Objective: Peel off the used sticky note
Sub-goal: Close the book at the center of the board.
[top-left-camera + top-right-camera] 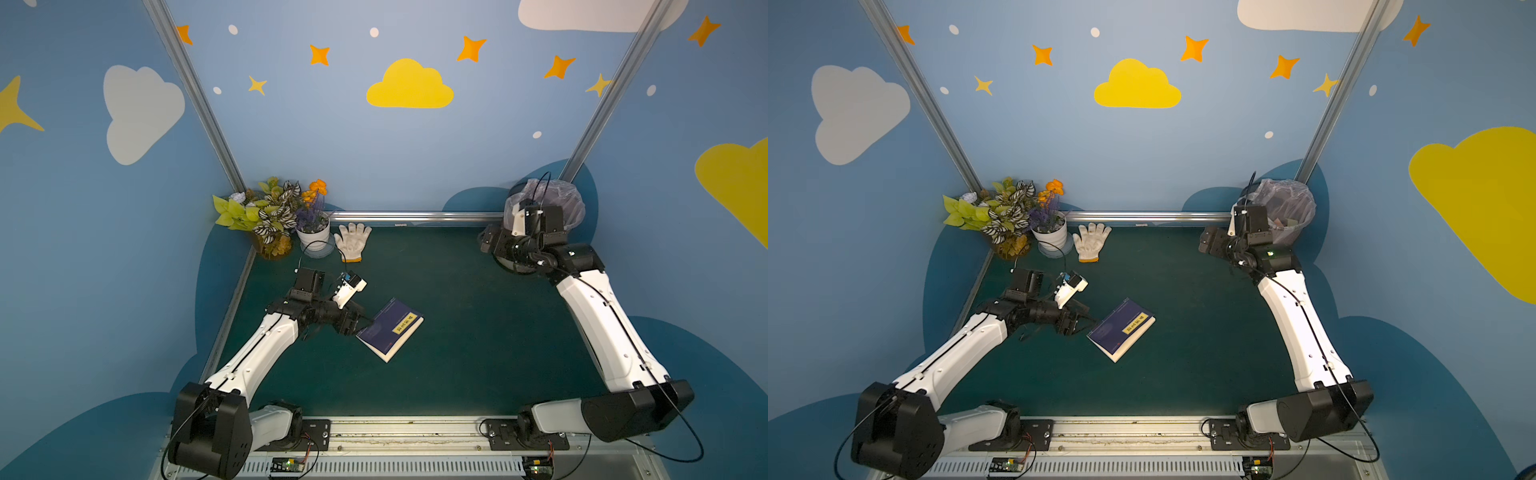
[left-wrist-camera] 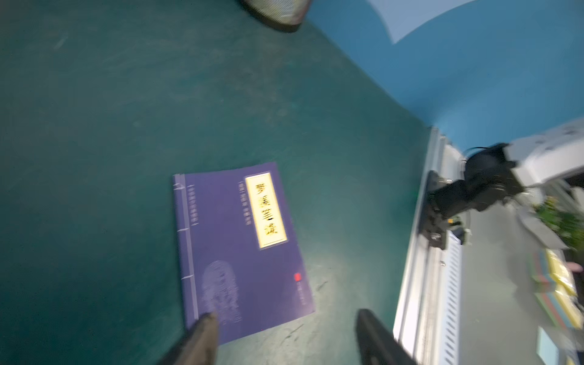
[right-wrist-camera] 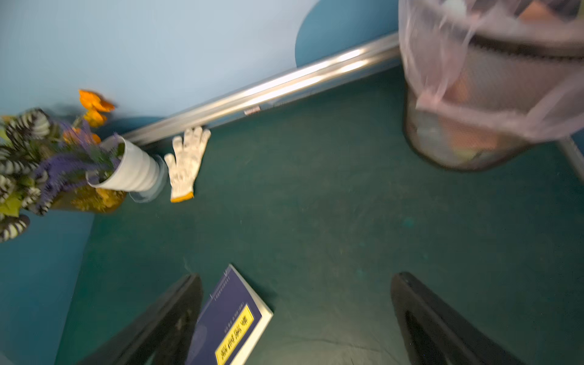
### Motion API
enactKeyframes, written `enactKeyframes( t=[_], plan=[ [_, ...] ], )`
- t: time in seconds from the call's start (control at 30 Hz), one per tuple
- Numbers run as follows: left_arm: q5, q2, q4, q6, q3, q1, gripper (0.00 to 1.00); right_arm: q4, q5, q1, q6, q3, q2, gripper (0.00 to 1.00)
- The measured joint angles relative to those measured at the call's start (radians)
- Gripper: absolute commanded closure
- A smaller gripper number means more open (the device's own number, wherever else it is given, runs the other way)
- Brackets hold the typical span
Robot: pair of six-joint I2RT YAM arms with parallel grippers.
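**Black fingers at the corner of a purple book, and I can't find the sticky note**

The left hand (image 2: 286,314) has its fingers spread with nothing between them. One finger (image 2: 202,335) overlaps a spine-side corner of the book (image 2: 234,252), but it's too blurry to say if it's actually touching. The book lies shut and flat on the green surface (image 1: 457,332), skewed, with a yellow title strip (image 2: 266,210) of printed characters on its cover.

Over in the far right corner, the right hand (image 3: 297,278) is spread wide too. It's empty and sits up off the surface, close to the mesh bin (image 3: 448,151) with its thin plastic liner.

As for the sticky note, I honestly can't pin it down. There are orange-ish scraps in the bin, but they're too smeared to tell.

In the far left corner there's a white flower pot (image 1: 312,237) and some leafy plants (image 1: 266,216), with a white glove (image 1: 352,241) lying just beside the pot.
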Motion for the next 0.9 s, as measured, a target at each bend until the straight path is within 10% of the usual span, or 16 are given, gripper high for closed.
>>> enactKeyframes(
  t=[0.5, 0.9],
  plan=[
    [-0.445, 0.336, -0.019, 0.045, 0.025, -0.136, 0.97, 0.027, 0.035, 0.031, 0.034, -0.532, -0.41, 0.02],
    [-0.289, 0.367, -0.107, 0.088, 0.044, -0.245, 0.97, 0.055, 0.054, 0.027, 0.045, -0.564, -0.485, 0.02]
  ],
)
